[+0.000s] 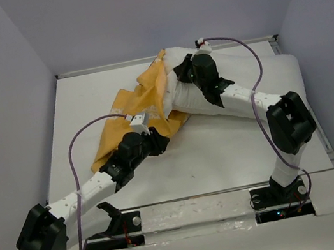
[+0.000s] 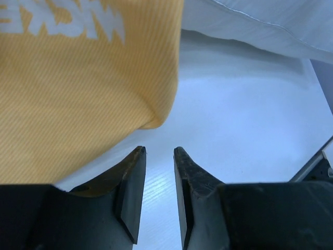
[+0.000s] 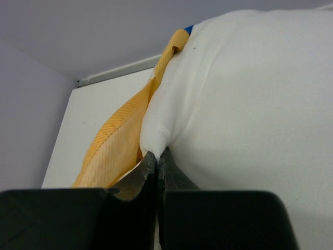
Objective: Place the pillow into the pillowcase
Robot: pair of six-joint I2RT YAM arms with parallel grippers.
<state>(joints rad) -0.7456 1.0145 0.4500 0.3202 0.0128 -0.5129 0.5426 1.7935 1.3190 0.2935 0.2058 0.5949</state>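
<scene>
The white pillow (image 1: 186,101) lies at the back middle of the table, one end partly inside the yellow-orange pillowcase (image 1: 123,116). My right gripper (image 1: 176,71) is shut on a pinch of the pillow's white fabric (image 3: 250,104); its tips (image 3: 157,152) sit right beside the pillowcase's yellow edge (image 3: 119,140). My left gripper (image 1: 162,141) is at the near corner of the pillowcase. In the left wrist view it (image 2: 158,150) is open with a narrow gap and empty, well above the table. The yellow cloth (image 2: 67,94) hangs to its upper left, and the pillow (image 2: 260,26) shows beyond.
The white table (image 1: 224,154) is walled at the back and on both sides. A rail (image 1: 105,66) runs along the back edge. The pillow's other end (image 1: 290,71) lies at the right behind the right arm's elbow. The arm bases stand at the near edge.
</scene>
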